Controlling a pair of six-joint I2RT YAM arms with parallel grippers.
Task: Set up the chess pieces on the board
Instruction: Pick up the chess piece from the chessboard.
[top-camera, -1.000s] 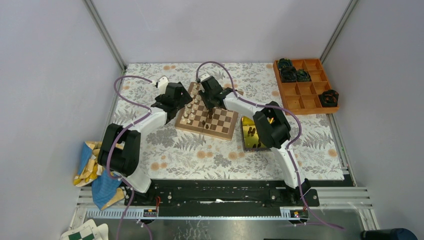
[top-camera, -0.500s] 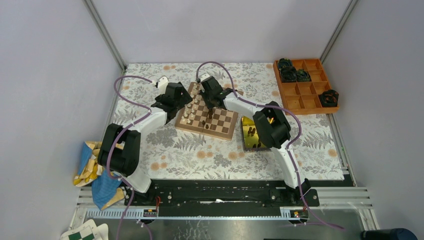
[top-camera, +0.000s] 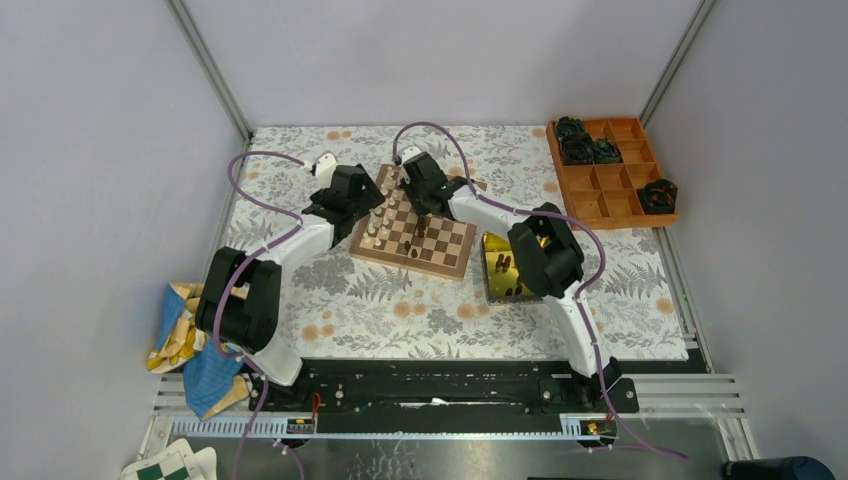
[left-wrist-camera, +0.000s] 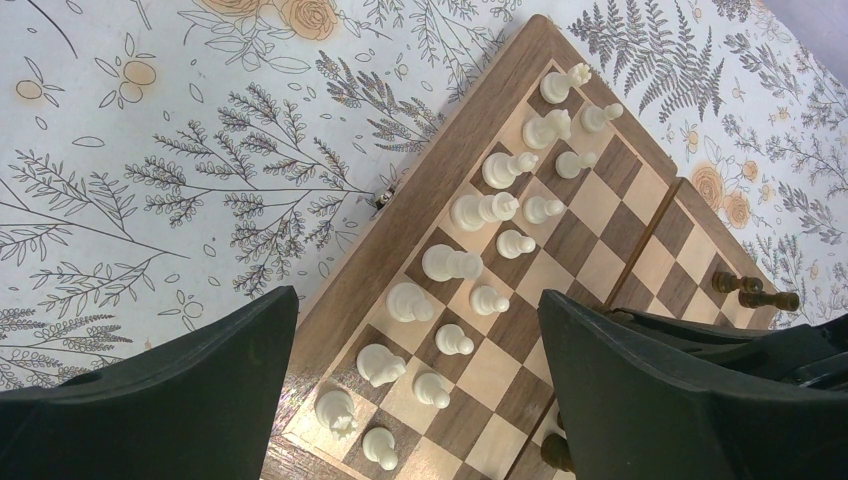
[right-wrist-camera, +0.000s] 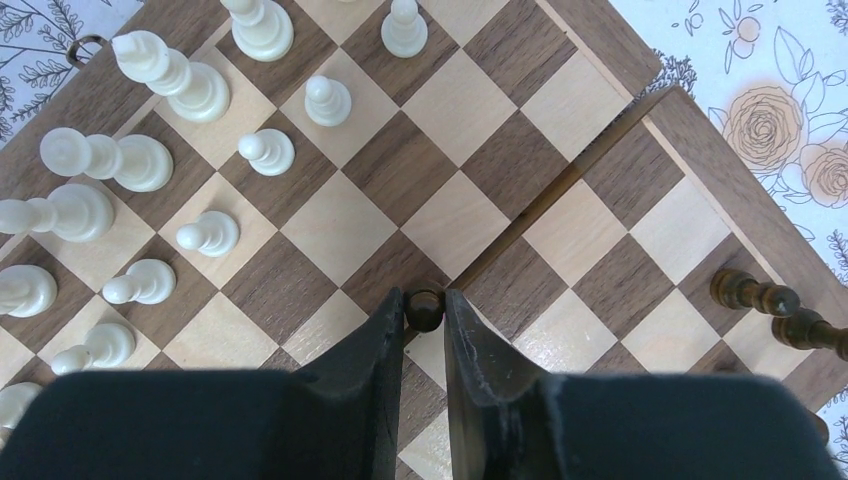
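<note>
Floral tabletop (top-camera: 400, 310) carries the board (top-camera: 450, 240), centre-far. Left jaws gape wide, holding nothing, above the pale pieces (left-wrist-camera: 452, 264), which stand in two rows along one board edge. Right jaws pinch a dark piece (right-wrist-camera: 424, 308) near the board's middle fold.

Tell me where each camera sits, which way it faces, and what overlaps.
Top: high behind the robot, looking down at the table; both arms and the board show.
Left wrist: looks down past its open left claw at the cream pieces.
Right wrist: looks down at its right claw pinching a dark piece.
Both wrist views share the cream pieces.
</note>
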